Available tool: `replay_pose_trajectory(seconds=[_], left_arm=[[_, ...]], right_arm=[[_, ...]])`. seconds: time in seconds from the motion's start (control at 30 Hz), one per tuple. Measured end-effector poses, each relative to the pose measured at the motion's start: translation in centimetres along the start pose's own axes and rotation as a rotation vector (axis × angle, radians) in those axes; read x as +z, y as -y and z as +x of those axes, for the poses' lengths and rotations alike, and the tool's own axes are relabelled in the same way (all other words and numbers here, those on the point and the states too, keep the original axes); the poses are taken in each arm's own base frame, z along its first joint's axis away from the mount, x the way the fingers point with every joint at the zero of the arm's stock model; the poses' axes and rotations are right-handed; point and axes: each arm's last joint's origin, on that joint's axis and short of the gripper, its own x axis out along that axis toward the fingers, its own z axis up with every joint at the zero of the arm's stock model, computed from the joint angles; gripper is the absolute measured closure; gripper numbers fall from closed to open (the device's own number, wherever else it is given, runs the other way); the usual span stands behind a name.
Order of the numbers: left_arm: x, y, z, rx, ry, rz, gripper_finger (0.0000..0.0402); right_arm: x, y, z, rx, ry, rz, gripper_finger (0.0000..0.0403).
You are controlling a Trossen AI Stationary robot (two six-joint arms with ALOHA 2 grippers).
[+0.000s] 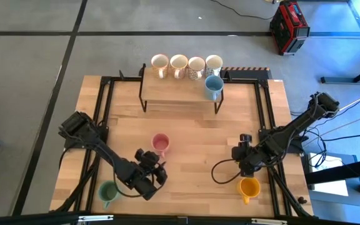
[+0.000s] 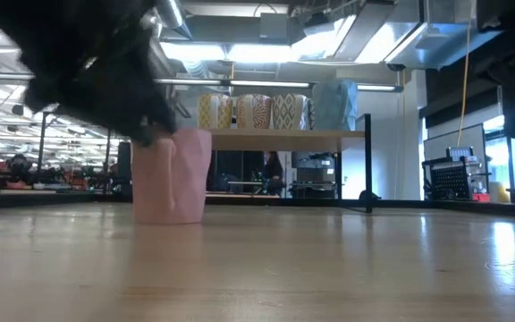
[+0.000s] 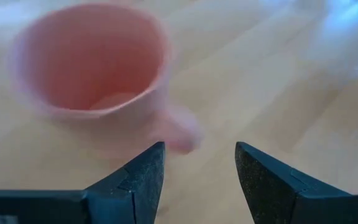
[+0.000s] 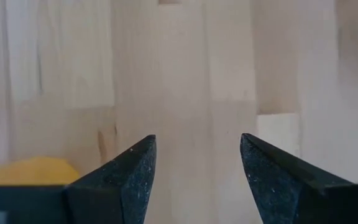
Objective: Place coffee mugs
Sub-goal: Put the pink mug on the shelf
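The pink mug (image 1: 160, 144) stands upright on the tabletop (image 1: 192, 125). Just beside it the left gripper (image 3: 199, 167) hangs, jaws apart and empty. The right gripper (image 4: 197, 163), also spread and empty, hovers near the orange-yellow mug (image 1: 249, 187). Five mugs sit on the shelf (image 1: 174, 89) beyond the pink mug.

Left gripper (image 3: 199, 163) jaws spread; right gripper (image 4: 197, 157) jaws spread, arm low.

Counter (image 1: 192, 125): pale jointed wood planks, finished smooth with a soft sheen. Frame (image 1: 264, 112): black metal rails. Shelf (image 1: 174, 90): wood on black metal legs. Pink mug (image 1: 160, 144): smooth matt ceramic. Left end effector (image 3: 201, 180) fingers (image 3: 142, 177): dark, finely grained matt material.
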Motion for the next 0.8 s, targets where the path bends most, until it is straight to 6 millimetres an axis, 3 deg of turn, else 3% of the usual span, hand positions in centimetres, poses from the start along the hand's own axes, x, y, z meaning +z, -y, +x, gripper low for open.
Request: replay_pose_trajectory(seconds=[0.17,0.27,0.57,0.8], left_arm=[[0.6,-0.1,-1.5,0.038,-0.043,0.071,0.0211],[-0.1,-0.2,-1.5,0.041,-0.03,0.064,0.0211],[-2.2,0.4,2.7,0.074,0.013,-0.007,0.0211],[-1.8,0.3,3.4,0.096,0.073,-0.013,0.0211]], right_arm=[[-0.2,0.0,0.0,0.024,-0.033,-0.001,0.018],[-0.2,0.0,0.0,0.013,-0.03,-0.002,0.018],[-0.1,0.2,0.0,-0.026,0.0,-0.006,0.018],[-0.2,0.1,0.0,-0.004,-0.027,-0.007,0.018]])
